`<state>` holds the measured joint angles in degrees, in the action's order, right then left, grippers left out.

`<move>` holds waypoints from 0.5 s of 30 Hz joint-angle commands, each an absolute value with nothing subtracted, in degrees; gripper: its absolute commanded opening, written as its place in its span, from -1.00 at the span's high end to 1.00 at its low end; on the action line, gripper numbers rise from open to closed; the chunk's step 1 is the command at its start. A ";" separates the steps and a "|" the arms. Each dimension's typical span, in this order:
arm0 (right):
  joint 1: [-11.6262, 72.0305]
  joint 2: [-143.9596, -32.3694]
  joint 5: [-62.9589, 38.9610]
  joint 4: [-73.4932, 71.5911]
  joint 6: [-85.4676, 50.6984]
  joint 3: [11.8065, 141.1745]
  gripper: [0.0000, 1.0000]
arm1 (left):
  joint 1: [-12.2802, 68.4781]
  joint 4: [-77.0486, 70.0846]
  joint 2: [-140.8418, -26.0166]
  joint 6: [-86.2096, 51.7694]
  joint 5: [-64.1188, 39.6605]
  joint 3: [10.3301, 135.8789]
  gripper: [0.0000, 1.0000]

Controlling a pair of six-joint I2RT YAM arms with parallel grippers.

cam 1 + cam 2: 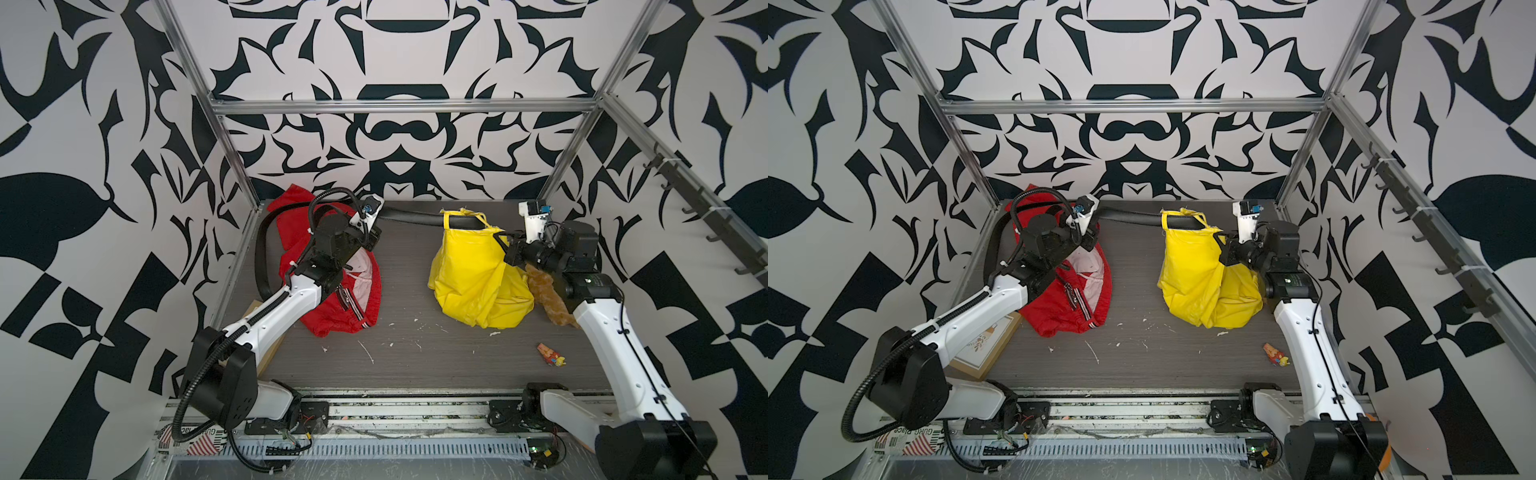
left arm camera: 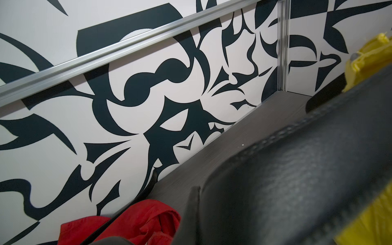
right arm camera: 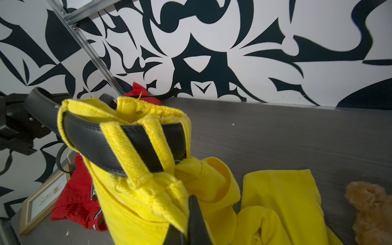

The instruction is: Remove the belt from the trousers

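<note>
Nearest on the grey table (image 1: 415, 365), at about 4 o'clock, lies a small colourful toy (image 1: 550, 355); a picture frame (image 1: 984, 349) sits at 8. Further in, a red garment (image 1: 332, 311) is heaped at 10, and a brown plush (image 1: 548, 299) lies under the right arm at 3. The right gripper (image 1: 508, 247) is pinched tight on the waistband of the yellow trousers (image 1: 469, 274) at 2, holding them up. The belt (image 1: 411, 216) (black, stitched) is threaded through their loops and stretches toward 11, where the left gripper (image 1: 378, 222) is clamped on it.
</note>
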<state>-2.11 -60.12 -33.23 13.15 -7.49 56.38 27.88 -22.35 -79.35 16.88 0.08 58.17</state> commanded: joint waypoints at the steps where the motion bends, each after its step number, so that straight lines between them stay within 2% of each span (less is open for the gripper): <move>1: -4.96 -57.02 -28.92 9.00 -12.97 52.39 1.00 | 21.08 -26.23 -75.79 12.03 8.43 57.36 1.00; 3: 0.17 -55.67 -35.11 6.08 -11.89 49.73 0.94 | 21.09 -27.05 -75.59 11.46 6.07 57.76 1.00; 6: 14.60 -52.91 -34.01 7.30 -4.74 46.82 0.78 | 21.09 -30.31 -75.15 10.94 2.65 57.69 1.00; 7: 18.75 -52.63 -34.19 6.77 -3.86 45.66 0.60 | 21.09 -31.21 -74.77 10.63 1.28 57.61 1.00; 8: 21.94 -52.84 -34.93 5.77 -4.00 44.36 -0.09 | 21.09 -31.81 -74.43 10.30 -0.27 57.47 1.00; 9: 23.88 -53.48 -36.20 4.84 -4.56 43.25 -0.32 | 21.09 -32.20 -74.12 10.07 -1.65 57.12 1.00; 10: 25.16 -54.30 -37.21 3.94 -5.44 42.18 -0.46 | 21.09 -32.71 -73.70 9.86 -3.40 56.20 1.00; 12: 25.40 -54.87 -37.60 1.89 -7.28 39.90 -0.54 | 21.09 -33.76 -73.51 9.52 -5.64 53.70 1.00; 15: 25.36 -53.54 -32.29 -1.11 -8.06 37.42 -0.69 | 21.09 -34.31 -70.03 9.00 -7.50 48.36 1.00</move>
